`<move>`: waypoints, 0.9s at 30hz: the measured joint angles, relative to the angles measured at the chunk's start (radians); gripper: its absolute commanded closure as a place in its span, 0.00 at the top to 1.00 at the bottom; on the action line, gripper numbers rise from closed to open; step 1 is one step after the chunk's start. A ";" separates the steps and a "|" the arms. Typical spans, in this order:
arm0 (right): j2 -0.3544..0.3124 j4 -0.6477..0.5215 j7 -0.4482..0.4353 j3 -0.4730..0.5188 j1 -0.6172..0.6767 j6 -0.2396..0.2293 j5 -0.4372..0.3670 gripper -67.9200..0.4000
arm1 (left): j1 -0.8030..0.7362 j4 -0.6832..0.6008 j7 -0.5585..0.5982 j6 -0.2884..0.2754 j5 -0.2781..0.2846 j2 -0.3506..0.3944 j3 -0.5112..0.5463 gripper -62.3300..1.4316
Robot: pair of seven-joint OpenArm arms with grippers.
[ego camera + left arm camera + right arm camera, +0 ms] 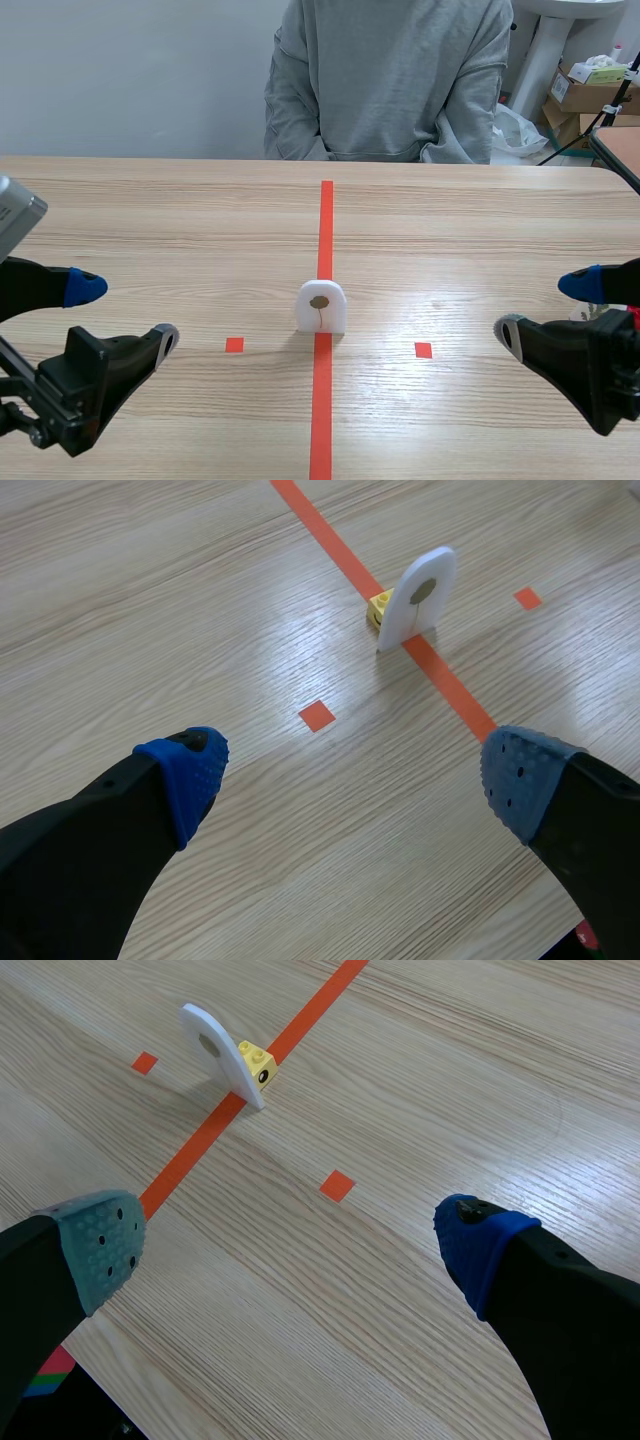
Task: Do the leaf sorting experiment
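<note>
Left wrist view: the left claw (355, 775) is wide open, with a blue pad on one side, a grey-blue pad on the other and only bare wood between them. It holds nothing. The right claw (290, 1245) is wide open too, with a grey-green pad and a blue pad, and it holds nothing either. Both claws hang low over the near part of the light wooden counter (150, 230), one at each side, well apart from each other.

Ahead of both claws, in the middle, stands a small white plastic card (415, 600) with a round top. It stands upright on the long orange-red tape line (325, 220). On its front is a little brown leaf shape with a thin stalk. Just behind the card, touching it, sits a small yellow toy brick (379, 608), which seems to prop it up.

The card looks thin, stiff, light and smooth, so I think a bump could tip it over. A good place to take hold looks like its two flat faces near the round top, pinched gently. A person in a grey jumper (385, 80) sits across the counter.
</note>
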State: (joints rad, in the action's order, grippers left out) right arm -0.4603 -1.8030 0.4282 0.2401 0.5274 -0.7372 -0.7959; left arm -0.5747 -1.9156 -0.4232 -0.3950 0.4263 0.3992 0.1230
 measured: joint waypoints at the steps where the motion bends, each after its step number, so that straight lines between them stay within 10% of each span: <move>1: 0.000 0.000 0.000 0.000 0.000 0.000 0.000 0.87 | 0.008 0.001 -0.010 -0.002 -0.011 0.000 0.000 0.87; 14: 0.000 0.000 0.000 0.000 0.000 0.000 -0.001 0.87 | 0.290 0.276 -0.037 -0.077 -0.016 0.060 -0.159 0.87; 27: 0.000 0.000 0.000 0.000 0.000 0.000 -0.001 0.87 | 0.572 0.522 0.054 -0.114 -0.138 0.058 -0.451 0.87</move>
State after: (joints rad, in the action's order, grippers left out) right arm -0.4603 -1.8030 0.4282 0.2401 0.5270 -0.7372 -0.7967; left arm -0.0025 -1.3937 -0.3691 -0.5095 0.2878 0.4572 -0.3279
